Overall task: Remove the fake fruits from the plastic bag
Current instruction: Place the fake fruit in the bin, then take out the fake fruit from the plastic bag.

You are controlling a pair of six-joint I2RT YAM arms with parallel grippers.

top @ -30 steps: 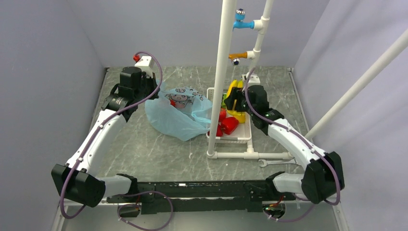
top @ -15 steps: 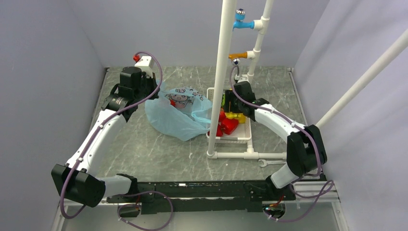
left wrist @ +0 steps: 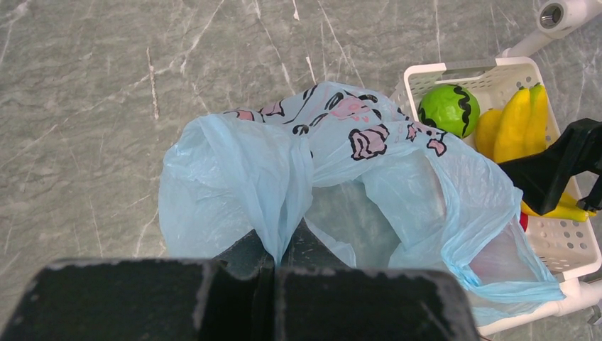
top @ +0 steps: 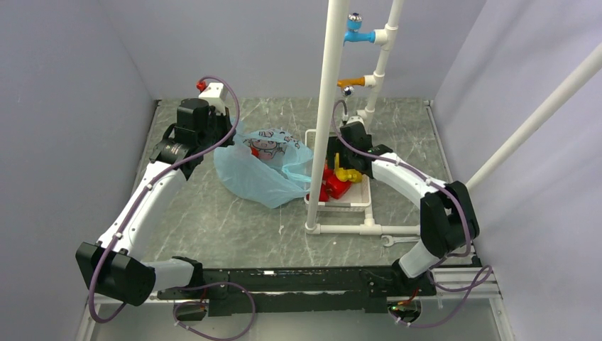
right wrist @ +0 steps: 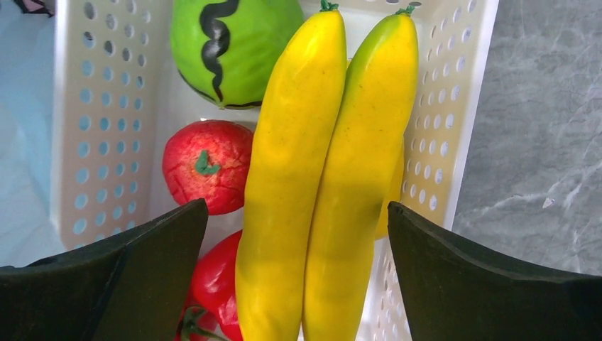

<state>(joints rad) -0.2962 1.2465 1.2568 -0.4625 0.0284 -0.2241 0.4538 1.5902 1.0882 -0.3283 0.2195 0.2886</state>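
L gripper (left wrist: 273, 266) is clamped tight on a fold of the plastic bag (left wrist: 341, 177). The bag is light blue w/ pink and black print, crumpled on the grey marble table (left wrist: 85, 85), its edge draped against the white basket (right wrist: 99, 121). Apart from a red one in the bag, the fake fruits (left wrist: 511, 121) I can see all lie in that basket: yellow bananas (right wrist: 334, 177), a green piece (right wrist: 234, 50) w/ a black squiggle, and red pieces (right wrist: 206, 167). R gripper (right wrist: 294, 238) hangs right over the bananas, jaws spread wide on either side, gripping nothing.
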